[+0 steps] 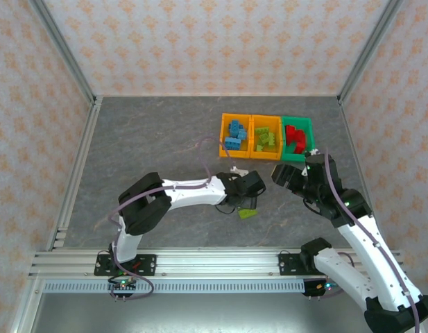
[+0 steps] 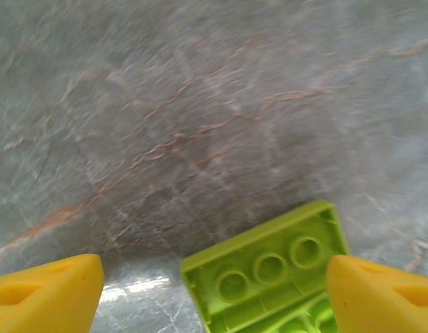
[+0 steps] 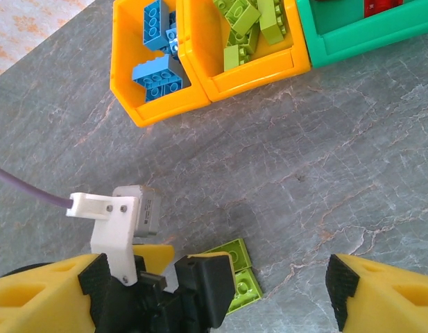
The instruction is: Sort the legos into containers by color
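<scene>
A lime green lego [image 2: 266, 267] lies underside up on the grey table, between the yellow fingers [image 2: 50, 291] of my left gripper [image 2: 214, 298], which is open just above it. It appears to be two lime pieces side by side [image 3: 239, 276]. From above, the same lime lego [image 1: 247, 214] lies partly under the left gripper [image 1: 250, 202]. My right gripper [image 3: 214, 298] is open and empty, hovering to the right of the left gripper [image 3: 177, 262]. At the back stand an orange bin of blue legos [image 1: 234, 135], an orange bin of lime legos [image 1: 265, 137] and a green bin of red legos [image 1: 297, 139].
The three bins stand in a row touching each other, behind both grippers. My right gripper [image 1: 288, 175] hangs just in front of the green bin. Patterned walls and metal rails close the table in.
</scene>
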Available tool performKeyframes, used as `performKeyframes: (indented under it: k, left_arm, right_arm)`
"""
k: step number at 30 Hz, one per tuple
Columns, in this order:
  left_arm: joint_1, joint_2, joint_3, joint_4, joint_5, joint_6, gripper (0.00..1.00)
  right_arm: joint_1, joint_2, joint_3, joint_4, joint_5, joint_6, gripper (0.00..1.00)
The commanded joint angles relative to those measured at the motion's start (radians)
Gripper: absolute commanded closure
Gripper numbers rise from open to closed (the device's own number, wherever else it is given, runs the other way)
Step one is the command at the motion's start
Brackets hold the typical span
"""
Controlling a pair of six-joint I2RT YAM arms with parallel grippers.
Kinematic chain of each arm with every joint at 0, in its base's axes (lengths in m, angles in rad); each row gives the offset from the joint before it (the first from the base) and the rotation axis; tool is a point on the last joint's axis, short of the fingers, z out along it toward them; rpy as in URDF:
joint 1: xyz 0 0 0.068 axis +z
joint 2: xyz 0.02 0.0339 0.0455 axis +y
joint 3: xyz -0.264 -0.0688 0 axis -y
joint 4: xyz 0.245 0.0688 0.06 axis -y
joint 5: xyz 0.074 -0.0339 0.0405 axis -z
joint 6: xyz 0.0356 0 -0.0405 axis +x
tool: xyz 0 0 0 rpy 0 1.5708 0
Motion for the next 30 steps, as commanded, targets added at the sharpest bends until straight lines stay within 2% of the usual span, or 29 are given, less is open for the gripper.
performKeyframes:
  k: [1,2,3,9,15,20,26,30]
  left_arm:
    - [-0.015,0.013,0.07,-0.081,-0.047,-0.189,0.12]
    - [-0.019,0.021,0.08,-0.079,-0.045,-0.197,0.1]
    - [-0.021,0.03,0.091,-0.081,-0.049,-0.217,0.01]
    - [-0.028,0.071,0.109,-0.077,-0.027,-0.313,0.01]
    - [-0.03,0.138,0.167,-0.124,0.0,-0.322,0.09]
    - [-0.034,0.172,0.192,-0.162,0.026,-0.277,0.14]
    - [-0.041,0.177,0.205,-0.17,0.044,-0.248,0.32]
    - [-0.041,0.138,0.208,-0.171,0.032,-0.227,0.37]
  right_arm:
    - [0.002,-0.009,-0.017,-0.027,0.01,-0.011,0.17]
    - [0.003,-0.009,-0.017,-0.028,0.009,-0.013,0.17]
    - [0.001,-0.007,-0.015,-0.031,0.011,-0.018,0.17]
    - [0.002,-0.025,-0.008,-0.048,0.025,-0.028,0.17]
    - [0.002,-0.033,-0.016,-0.046,0.027,-0.025,0.17]
    - [0.002,-0.033,-0.02,-0.043,0.024,-0.023,0.17]
    - [0.001,-0.035,-0.011,-0.053,0.032,-0.019,0.17]
    - [0.001,-0.045,-0.001,-0.064,0.039,-0.015,0.17]
